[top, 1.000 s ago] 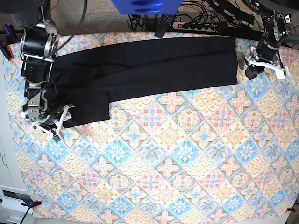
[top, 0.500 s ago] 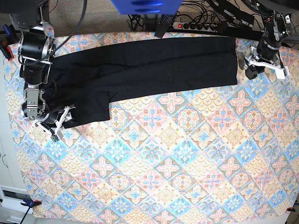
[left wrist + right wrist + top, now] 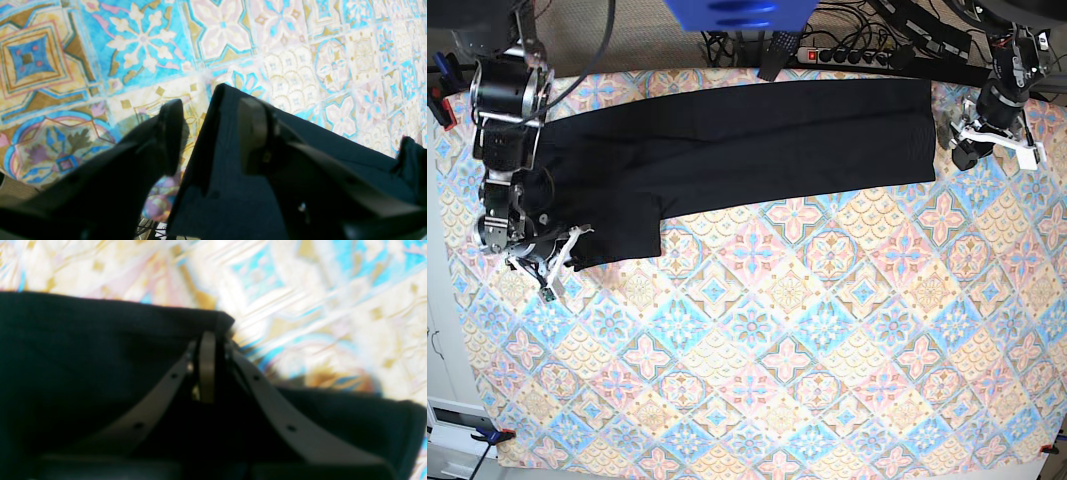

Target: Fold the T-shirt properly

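Note:
The black T-shirt [image 3: 757, 140] lies folded into a long band across the far side of the table, with a flap hanging down at its left end. In the base view my right gripper [image 3: 570, 247] sits at that flap's lower left corner. The right wrist view shows this gripper [image 3: 207, 340] shut on the T-shirt [image 3: 83, 356] at a corner of the hem. My left gripper [image 3: 949, 140] is at the band's right end. In the left wrist view it [image 3: 210, 133] stands open, with a corner of the T-shirt [image 3: 227, 186] reaching up between its fingers.
A patterned cloth [image 3: 807, 340] covers the whole table. A power strip [image 3: 847, 55] and cables lie behind the far edge. Clamps [image 3: 492, 435] grip the cloth at the left edge. A blue object [image 3: 737, 12] hangs over the far middle.
My right gripper has gone from open to shut on the flap's lower left corner, which has drawn in slightly. The left arm has not moved.

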Controlling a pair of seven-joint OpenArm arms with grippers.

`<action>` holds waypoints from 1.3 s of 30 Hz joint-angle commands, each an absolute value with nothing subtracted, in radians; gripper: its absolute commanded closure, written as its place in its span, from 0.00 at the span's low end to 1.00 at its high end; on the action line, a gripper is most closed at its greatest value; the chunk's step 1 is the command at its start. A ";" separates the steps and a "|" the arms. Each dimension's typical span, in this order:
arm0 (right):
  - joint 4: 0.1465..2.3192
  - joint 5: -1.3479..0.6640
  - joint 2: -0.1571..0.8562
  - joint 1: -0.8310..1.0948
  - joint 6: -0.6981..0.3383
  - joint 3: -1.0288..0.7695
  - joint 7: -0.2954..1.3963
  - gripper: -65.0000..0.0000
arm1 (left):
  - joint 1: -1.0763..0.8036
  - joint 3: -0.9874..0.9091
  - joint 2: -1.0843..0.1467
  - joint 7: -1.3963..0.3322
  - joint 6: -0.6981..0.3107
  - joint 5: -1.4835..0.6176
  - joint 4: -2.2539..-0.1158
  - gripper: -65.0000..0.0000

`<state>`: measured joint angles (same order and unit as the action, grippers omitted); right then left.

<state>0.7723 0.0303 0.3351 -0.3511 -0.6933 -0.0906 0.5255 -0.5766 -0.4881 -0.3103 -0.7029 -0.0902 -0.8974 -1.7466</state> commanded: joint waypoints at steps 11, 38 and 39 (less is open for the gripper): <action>1.455 -0.122 0.354 -0.104 -0.698 -0.225 0.794 1.00 | -0.578 -0.496 -0.325 -0.687 -0.096 -0.905 -1.765 0.58; 1.678 0.002 0.352 0.133 -0.698 -0.366 0.849 0.40 | -0.579 -0.437 -0.406 -0.765 -0.096 -0.820 -1.764 0.57; 1.698 0.001 0.352 0.133 -0.698 -0.381 0.846 0.37 | -0.579 -0.437 -0.409 -0.776 -0.096 -0.808 -1.762 0.57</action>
<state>1.6814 -0.0067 0.3283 0.1459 -0.7059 -0.3691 0.8524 -0.5755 -0.4278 -0.3939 -0.7822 -0.0937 -0.8066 -1.7466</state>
